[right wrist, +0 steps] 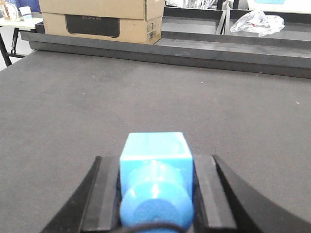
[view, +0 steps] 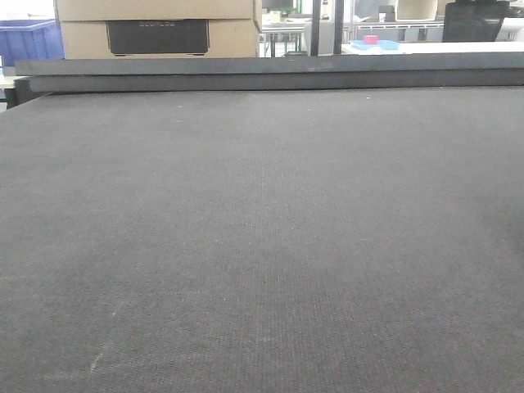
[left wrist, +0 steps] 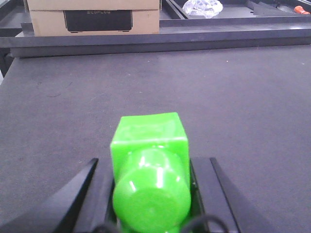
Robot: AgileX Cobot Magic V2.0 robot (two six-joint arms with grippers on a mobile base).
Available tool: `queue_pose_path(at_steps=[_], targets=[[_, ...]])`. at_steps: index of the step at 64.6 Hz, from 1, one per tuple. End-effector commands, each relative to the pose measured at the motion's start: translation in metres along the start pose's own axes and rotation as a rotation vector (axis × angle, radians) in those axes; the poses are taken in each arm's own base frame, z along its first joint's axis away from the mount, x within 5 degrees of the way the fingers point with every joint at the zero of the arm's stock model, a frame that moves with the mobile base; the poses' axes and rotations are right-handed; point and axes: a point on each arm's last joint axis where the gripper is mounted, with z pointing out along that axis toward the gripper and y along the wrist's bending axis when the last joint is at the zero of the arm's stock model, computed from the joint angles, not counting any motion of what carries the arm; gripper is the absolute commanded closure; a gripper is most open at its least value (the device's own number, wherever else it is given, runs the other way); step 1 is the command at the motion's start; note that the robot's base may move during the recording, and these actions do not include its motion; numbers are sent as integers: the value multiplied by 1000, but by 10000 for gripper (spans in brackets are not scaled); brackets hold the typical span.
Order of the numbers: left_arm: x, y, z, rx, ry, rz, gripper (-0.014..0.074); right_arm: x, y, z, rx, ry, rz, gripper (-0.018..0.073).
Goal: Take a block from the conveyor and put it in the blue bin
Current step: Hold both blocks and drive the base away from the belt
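The conveyor [view: 262, 246] is a wide dark grey belt filling the front view, and neither block nor gripper shows there. In the left wrist view my left gripper [left wrist: 153, 160] is shut on a glossy green block [left wrist: 148, 133], a cube with a round stud facing the camera, held just above the belt [left wrist: 243, 97]. In the right wrist view my right gripper [right wrist: 155, 158] is shut on a light blue block [right wrist: 154, 145] of the same shape, over the belt [right wrist: 73, 97]. A blue bin [view: 29, 41] stands beyond the belt's far left corner.
A raised dark rail [view: 270, 74] runs along the belt's far edge. Behind it sits a cardboard box [view: 155, 29] with a black panel. A small blue tray holding a pink item [view: 375, 42] lies far right, and a crumpled plastic bag [right wrist: 257, 22] rests behind the rail.
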Motion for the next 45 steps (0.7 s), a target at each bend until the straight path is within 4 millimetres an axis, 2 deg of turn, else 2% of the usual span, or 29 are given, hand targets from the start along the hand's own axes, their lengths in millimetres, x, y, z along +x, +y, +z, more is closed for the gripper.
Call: queue_pose_path(at_steps=[1, 45], targets=[[-3, 1, -1, -8, -16, 3, 707, -3, 0, -2, -2, -29, -10, 715], [-3, 3, -1, -29, -17, 22, 707, -3, 0, -3, -2, -26, -10, 715]])
